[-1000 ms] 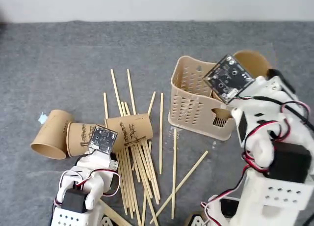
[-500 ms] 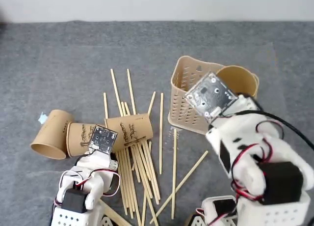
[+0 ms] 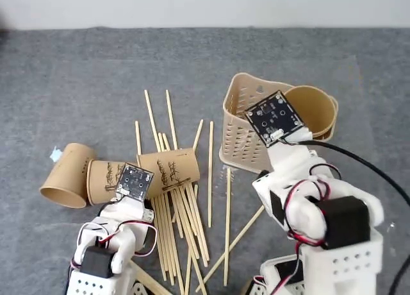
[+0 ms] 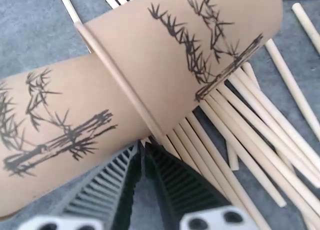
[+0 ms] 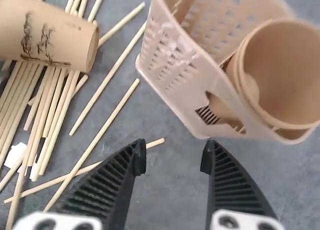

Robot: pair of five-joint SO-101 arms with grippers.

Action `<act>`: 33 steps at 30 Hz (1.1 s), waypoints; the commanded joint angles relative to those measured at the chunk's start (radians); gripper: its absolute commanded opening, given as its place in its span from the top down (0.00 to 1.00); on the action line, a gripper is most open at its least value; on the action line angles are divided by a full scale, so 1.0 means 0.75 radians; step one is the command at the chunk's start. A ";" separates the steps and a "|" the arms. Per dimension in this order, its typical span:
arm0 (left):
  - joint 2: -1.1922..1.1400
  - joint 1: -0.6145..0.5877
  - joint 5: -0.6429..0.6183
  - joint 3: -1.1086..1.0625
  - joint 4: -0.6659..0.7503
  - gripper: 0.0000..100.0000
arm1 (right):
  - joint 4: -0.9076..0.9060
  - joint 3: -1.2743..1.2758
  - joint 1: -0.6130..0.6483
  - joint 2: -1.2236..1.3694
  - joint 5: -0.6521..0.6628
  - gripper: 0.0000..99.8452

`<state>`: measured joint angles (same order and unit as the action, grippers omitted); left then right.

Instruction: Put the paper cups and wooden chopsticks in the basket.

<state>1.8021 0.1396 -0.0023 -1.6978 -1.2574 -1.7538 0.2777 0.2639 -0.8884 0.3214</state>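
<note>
Three paper cups (image 3: 102,177) lie on their sides toward the left edge of the worktop (image 3: 83,77), a fourth cup (image 3: 315,109) already sits in the basket (image 3: 242,118), right of centre, w/ wooden chopsticks (image 3: 180,208) fanned out between. Right hand (image 5: 173,149) hangs empty, jaws wide, just in front of the basket; left hand (image 4: 144,150) is pinched narrow, nothing visible btwn the jaws, tips right at the nearest cup and its rolled rim. Likely next: fetch another item. Cups are thin rolled paper, smooth, tapered, so prob. squeeze lightly near the rim or they crush or roll off. Sticks are slim, round, slick bare wood: take them mid-length, straight across, a few at a time. Basket is light slotted plastic, seems easy to tip, so release from above, no shoving its wall.
</note>
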 commanded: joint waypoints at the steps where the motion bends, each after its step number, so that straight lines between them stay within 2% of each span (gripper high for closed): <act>1: 0.023 0.000 0.006 0.028 -0.006 0.99 | -0.044 0.004 0.009 -0.026 -0.018 0.80; 3: 0.020 -0.049 0.006 0.071 -0.027 0.99 | -0.036 0.010 0.009 -0.026 -0.020 0.80; 11: 0.023 -0.552 0.008 0.476 -0.088 0.99 | 0.091 0.012 0.009 -0.015 -0.025 0.80; 14: 0.023 -0.675 0.008 0.547 -0.088 0.99 | 0.111 0.012 0.021 -0.011 -0.027 0.80; 19: 0.025 -0.806 0.006 0.584 -0.051 0.99 | 0.130 0.012 0.204 -0.009 -0.102 0.80; 25: 0.023 -1.039 0.006 0.500 0.096 0.99 | 0.195 0.008 0.459 0.152 -0.155 0.80; 30: 0.023 -1.054 0.006 0.210 0.403 0.98 | 0.210 0.002 0.472 0.357 -0.192 0.80; 33: 0.020 -1.054 0.074 0.075 0.567 0.92 | 0.222 0.002 0.474 0.394 -0.213 0.80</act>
<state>1.8036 -0.6460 0.0008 -1.5873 -0.9567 -1.6095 0.2931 0.6061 -0.6061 0.1772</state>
